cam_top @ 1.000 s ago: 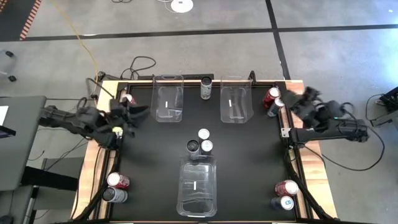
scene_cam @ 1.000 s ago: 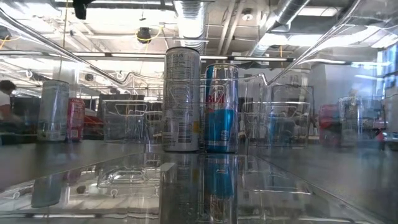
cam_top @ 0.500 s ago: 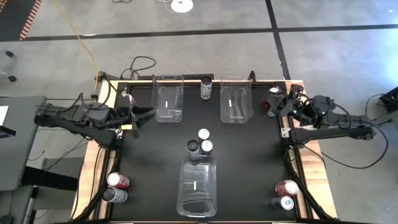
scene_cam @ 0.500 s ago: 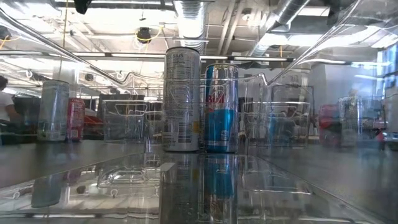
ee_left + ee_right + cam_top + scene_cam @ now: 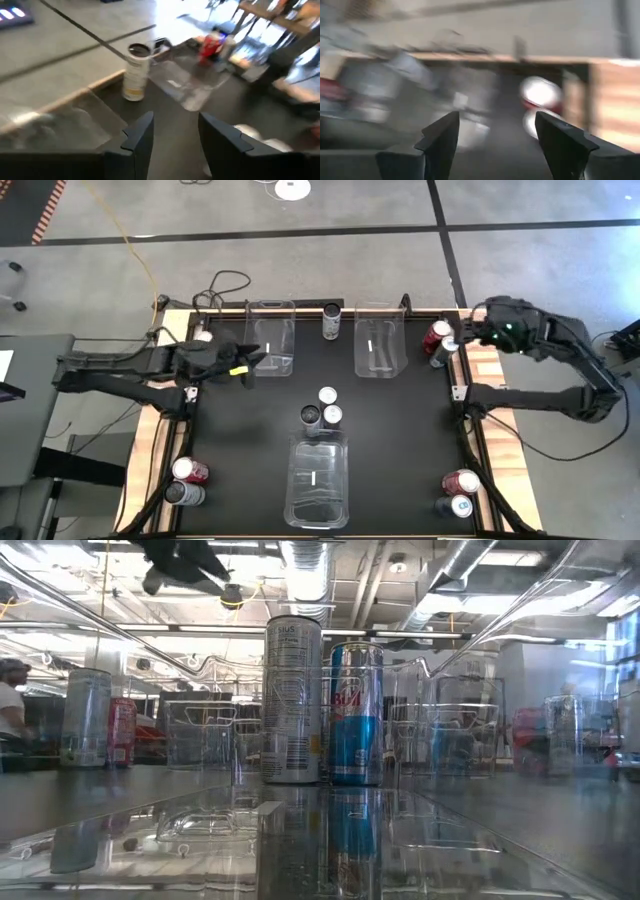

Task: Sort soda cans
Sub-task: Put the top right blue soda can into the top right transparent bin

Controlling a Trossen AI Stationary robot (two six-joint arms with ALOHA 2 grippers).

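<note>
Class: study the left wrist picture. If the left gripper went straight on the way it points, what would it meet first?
Probably the clear rectangular plastic bin lying ahead of the open left gripper, though depth is unclear; the pale cylindrical can stands off to one side.

- 2 bins (image 5: 270, 338) stand along the far edge, 1 can (image 5: 331, 321) between them.
- 3 cans (image 5: 322, 410) cluster mid-table, just behind the near bin (image 5: 318, 480).
- 2 cans sit in each corner.

You get the whole worktop (image 5: 400, 430) from straight overhead; your low camera sits at its near edge, looking through the near bin at the centre cans (image 5: 325, 710), which your overhead (image 5: 322, 410) shares. Each wrist camera faces forward past its claw.
</note>
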